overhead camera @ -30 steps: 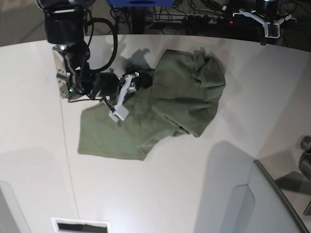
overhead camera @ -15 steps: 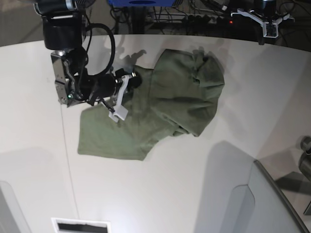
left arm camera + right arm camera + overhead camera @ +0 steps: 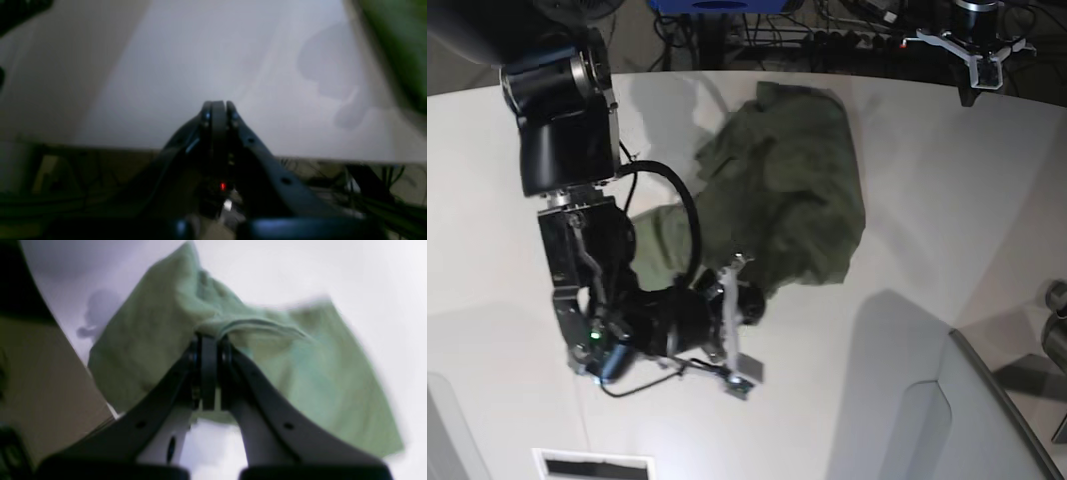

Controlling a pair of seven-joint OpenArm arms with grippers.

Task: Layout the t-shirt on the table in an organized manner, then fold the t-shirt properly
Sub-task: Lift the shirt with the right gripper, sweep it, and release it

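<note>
Pinching a hemmed fold of the olive t-shirt (image 3: 160,340), the right claw (image 3: 208,340) holds it over the white table (image 3: 907,200); the cloth lies bunched toward the far side; the left claw (image 3: 218,108) is pressed together, empty, just inside the far table edge.

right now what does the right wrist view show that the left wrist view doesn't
Only the right wrist view: the right pincer shut on a fold of the t-shirt, with the cloth hanging bunched behind it. Only the left wrist view: the left pincer shut on nothing, above bare table, with cables past the table's edge. Both: the white table and some of the green shirt, which in the left wrist view is just a blurred strip at the upper right.
</note>
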